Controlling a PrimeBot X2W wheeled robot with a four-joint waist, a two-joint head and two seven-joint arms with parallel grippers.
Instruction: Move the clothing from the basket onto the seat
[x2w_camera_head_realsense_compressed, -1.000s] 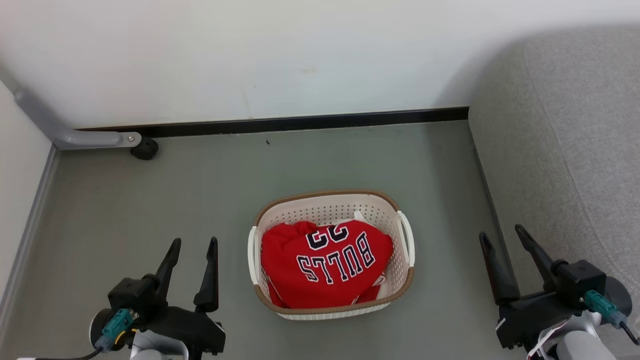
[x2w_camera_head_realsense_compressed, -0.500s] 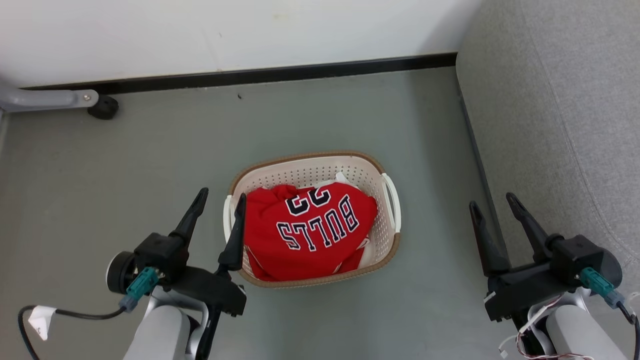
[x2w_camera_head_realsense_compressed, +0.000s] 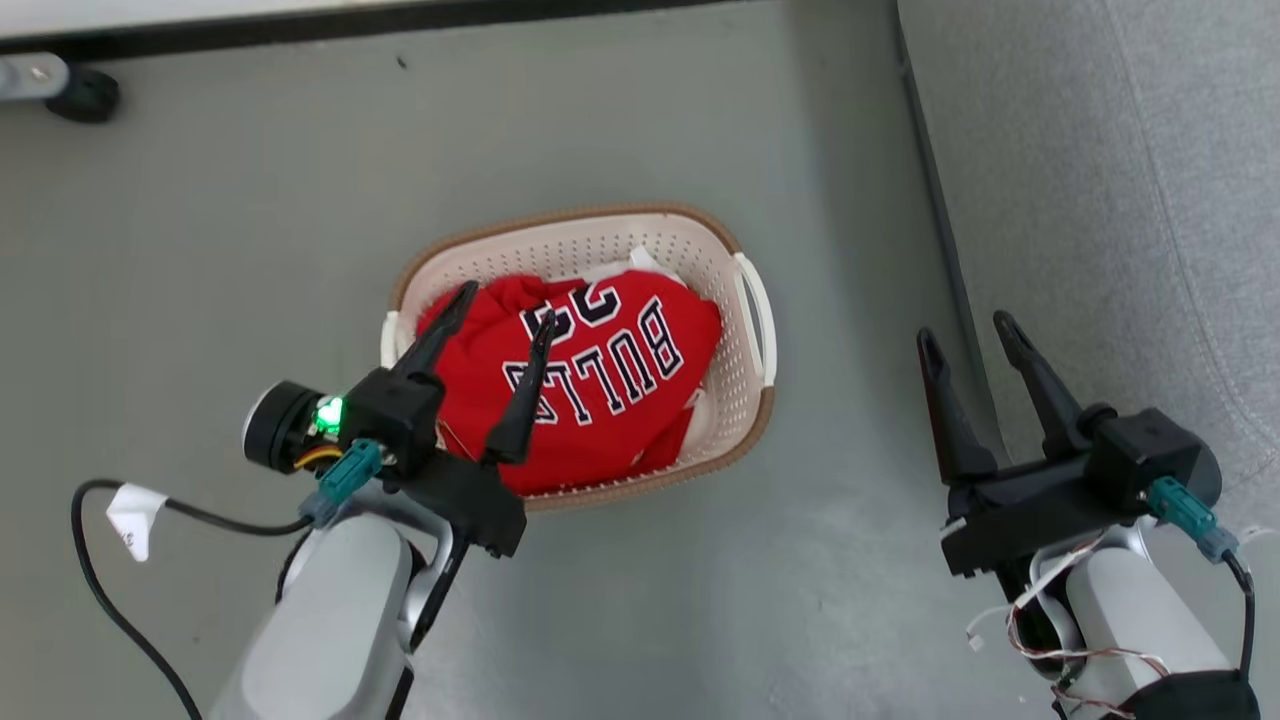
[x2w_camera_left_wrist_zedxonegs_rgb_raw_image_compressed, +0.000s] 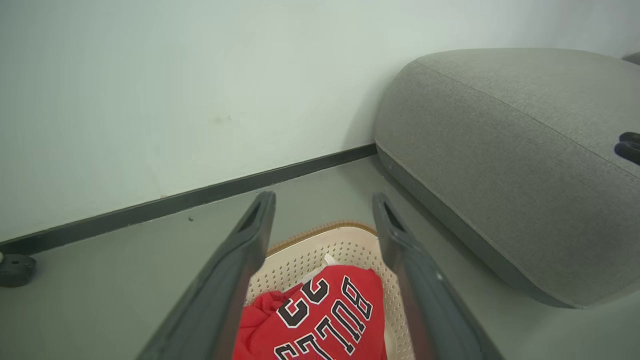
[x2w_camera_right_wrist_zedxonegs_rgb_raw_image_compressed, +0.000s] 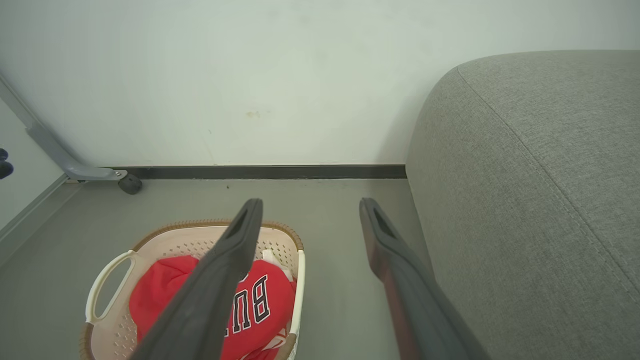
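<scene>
L gripper (x2w_camera_head_realsense_compressed: 507, 304), fingers spread, hangs over red "BULLS" jersey (x2w_camera_head_realsense_compressed: 620, 380), which lies inside cream perforated plastic basket (x2w_camera_head_realsense_compressed: 590, 246) w/ brown rim on grey floor (x2w_camera_head_realsense_compressed: 250, 200). R gripper (x2w_camera_head_realsense_compressed: 962, 327), also spread & empty, is beside light-grey fabric seat cushion (x2w_camera_head_realsense_compressed: 1100, 200).

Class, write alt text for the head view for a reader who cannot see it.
The open left gripper is poised over a red BULLS jersey in a cream basket on the grey floor. The open right gripper hangs beside the grey seat.
</scene>
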